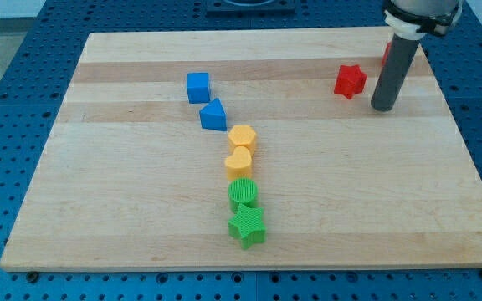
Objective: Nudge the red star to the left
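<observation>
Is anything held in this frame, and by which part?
Nothing is held. My tip stands just to the view's right of the red star, apart from it.

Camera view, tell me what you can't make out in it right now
1. A red block at the view's top right: only a sliver shows behind the rod, so its shape cannot be told.
2. The arm above the rod: cut off by the view's top edge.
3. The gap between my tip and the red star: the tip sits to the star's right, apparently apart, but one view cannot settle it.
</observation>
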`<control>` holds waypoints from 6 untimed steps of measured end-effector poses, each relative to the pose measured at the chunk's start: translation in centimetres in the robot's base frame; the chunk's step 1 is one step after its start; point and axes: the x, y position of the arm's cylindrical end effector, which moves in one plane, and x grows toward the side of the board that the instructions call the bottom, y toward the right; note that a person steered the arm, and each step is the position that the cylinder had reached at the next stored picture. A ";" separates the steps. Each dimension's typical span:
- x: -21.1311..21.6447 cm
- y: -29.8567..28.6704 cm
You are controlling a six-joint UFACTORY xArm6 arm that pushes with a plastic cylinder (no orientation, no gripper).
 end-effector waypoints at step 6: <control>-1.2 -7.1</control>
